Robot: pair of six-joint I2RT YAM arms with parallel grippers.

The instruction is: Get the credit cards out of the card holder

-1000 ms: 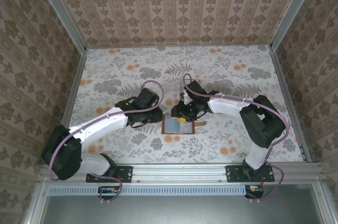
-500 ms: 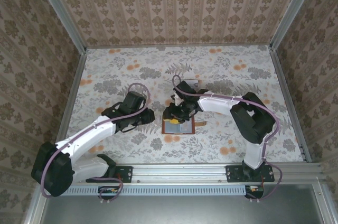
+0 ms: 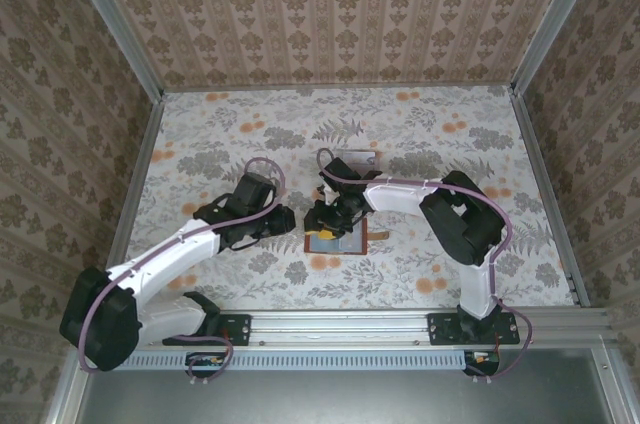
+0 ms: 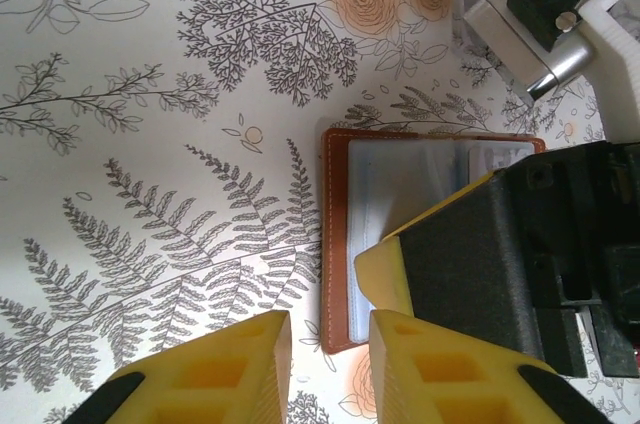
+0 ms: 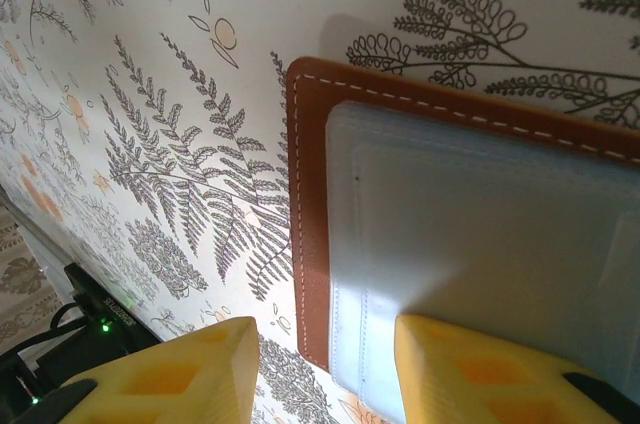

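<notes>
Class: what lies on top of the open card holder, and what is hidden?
The right gripper hangs over the card holder, one yellow finger above its pale lining, the other past its edge. The gripper covers part of the lining; no cards can be made out.

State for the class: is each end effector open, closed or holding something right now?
Left end effector: slightly open, holding nothing.
Right end effector: open, straddling the edge of the card holder, gripping nothing.

Card holder (image 4: 336, 244): its 4 o'clock portion was hidden behind the right gripper (image 3: 333, 219); the right wrist view cut it off at 3 o'clock. Credit cards were indistinguishable.
</notes>
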